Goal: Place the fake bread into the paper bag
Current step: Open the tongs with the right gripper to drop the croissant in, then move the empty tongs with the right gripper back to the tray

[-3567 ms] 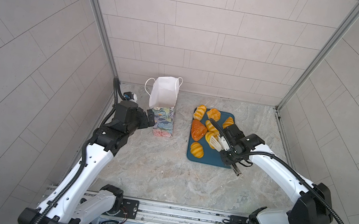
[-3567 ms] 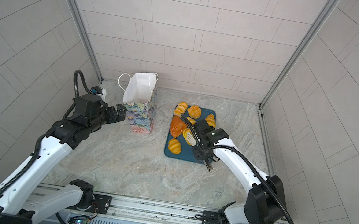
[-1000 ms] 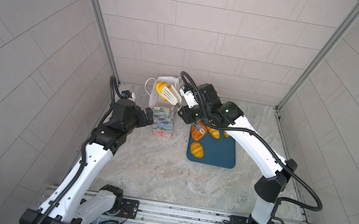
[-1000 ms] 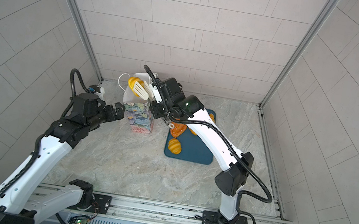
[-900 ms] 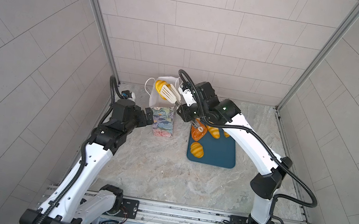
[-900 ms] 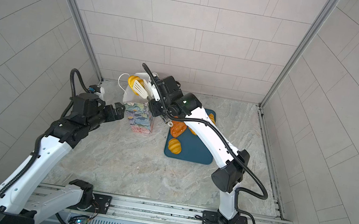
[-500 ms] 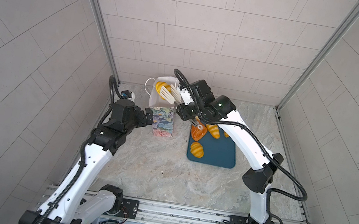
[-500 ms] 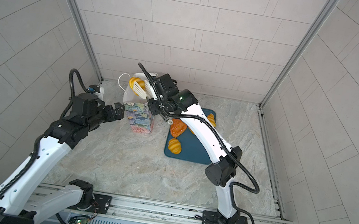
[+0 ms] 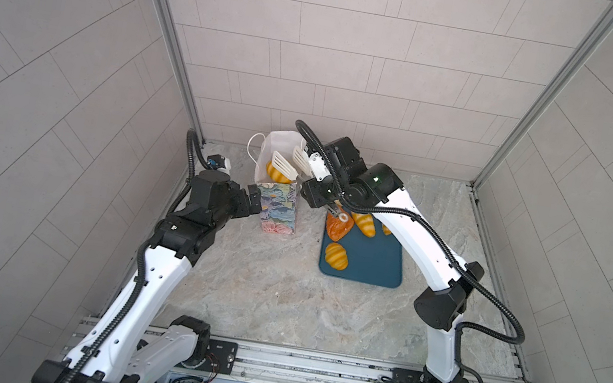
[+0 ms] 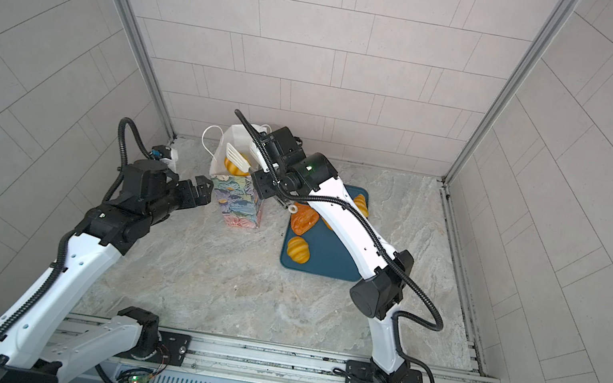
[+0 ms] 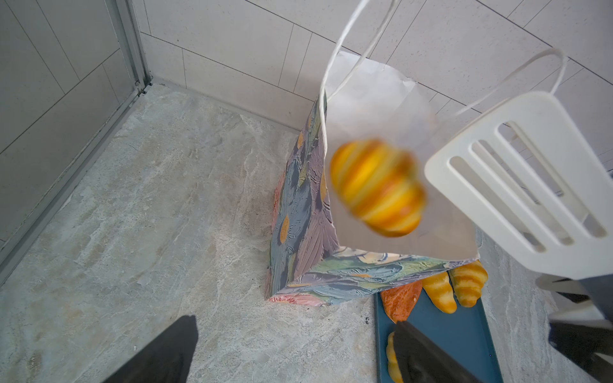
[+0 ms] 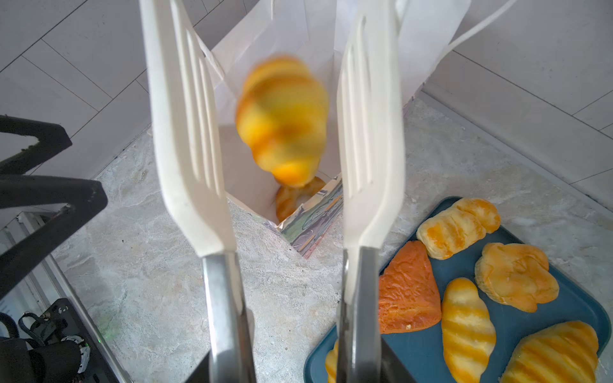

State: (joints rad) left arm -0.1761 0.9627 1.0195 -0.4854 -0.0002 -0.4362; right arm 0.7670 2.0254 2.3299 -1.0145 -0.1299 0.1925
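Right wrist view: croissant [image 12: 282, 119] is blurred, clear of both white tong blades [image 12: 185, 132], over the open bag [image 12: 308, 228] mouth.
Right gripper [image 9: 289, 162]: spread; blades stand apart with the croissant touching neither, so the tongs hold nothing.
Left gripper [image 10: 199, 188]: jaws wide apart, nothing between them, just beside the bag's wall at the bag's 9 o'clock in both top views.
Croissant vs. blades: between them in the wrist view; in a top view it sits at the near blade's 7 o'clock, inside the white lining.
Bag contents: one ring-shaped piece [image 12: 295, 197] shows at the bottom.
Tray [image 9: 377, 263]: at the bag's 3 o'clock, near but apart; rolls [image 12: 457, 227], a darker triangle [image 12: 408, 291] and more croissants lie on it.
Doing it well: hold the blades level and centred over the mouth until the croissant drops past the rim, then lift straight up; a sideways exit could catch a cord handle [image 11: 348, 49] and tip the bag.
Risk: the tall, narrow bag stands unheld.
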